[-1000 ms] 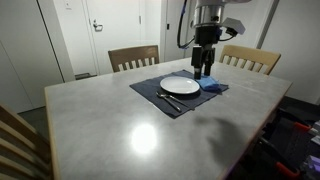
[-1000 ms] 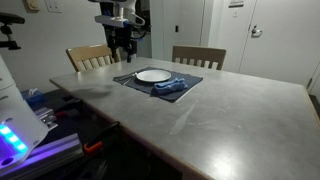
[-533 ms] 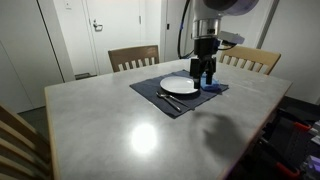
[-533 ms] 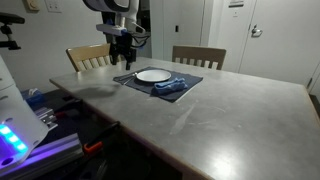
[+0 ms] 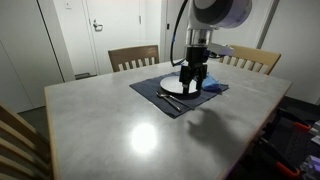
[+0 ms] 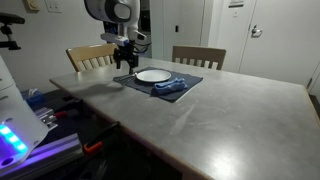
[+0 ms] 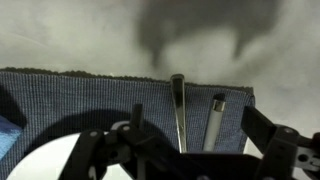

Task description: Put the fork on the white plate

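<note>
A white plate [image 5: 178,86] sits on a dark placemat [image 5: 150,92] in both exterior views, plate [image 6: 152,75]. Two silver utensils [image 5: 168,99] lie side by side on the mat beside the plate. The wrist view shows their handles, a thin flat one [image 7: 178,108] and a rounder one [image 7: 214,118]. Their heads are hidden by the gripper, so I cannot tell which is the fork. My gripper [image 5: 193,84] hangs low over the plate's edge, open and empty [image 7: 200,150], with both handles between its fingers in the wrist view. It also shows in an exterior view [image 6: 126,64].
A blue cloth [image 5: 211,88] lies on the mat on the plate's other side and shows too in an exterior view [image 6: 170,87]. Two wooden chairs [image 5: 133,57] [image 5: 250,58] stand at the table's far edge. The grey tabletop [image 5: 130,130] stretches wide in front.
My gripper has come down and moved slightly toward the utensils. Nothing on the table has moved.
</note>
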{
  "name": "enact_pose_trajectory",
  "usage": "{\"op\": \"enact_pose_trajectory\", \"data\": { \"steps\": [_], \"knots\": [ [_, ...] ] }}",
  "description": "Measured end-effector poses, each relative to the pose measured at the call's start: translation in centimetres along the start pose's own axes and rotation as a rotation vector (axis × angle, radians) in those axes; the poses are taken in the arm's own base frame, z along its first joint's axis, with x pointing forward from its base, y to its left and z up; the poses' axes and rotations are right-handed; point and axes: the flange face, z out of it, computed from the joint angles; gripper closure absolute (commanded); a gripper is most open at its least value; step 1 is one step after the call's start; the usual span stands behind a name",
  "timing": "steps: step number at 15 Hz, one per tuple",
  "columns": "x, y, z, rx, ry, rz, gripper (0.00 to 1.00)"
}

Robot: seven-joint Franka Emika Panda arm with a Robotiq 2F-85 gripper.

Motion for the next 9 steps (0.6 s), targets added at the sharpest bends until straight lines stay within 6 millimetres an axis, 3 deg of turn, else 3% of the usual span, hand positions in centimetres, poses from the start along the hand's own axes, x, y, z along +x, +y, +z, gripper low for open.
{"op": "enact_pose_trajectory", "data": {
  "steps": [4,9],
  "knots": [
    [0.9,-0.6,1.0,0.028,0.026,0.003,0.00],
    [1.9,0.3,2.9,0.058,0.029,0.044,0.00]
  ]
}}
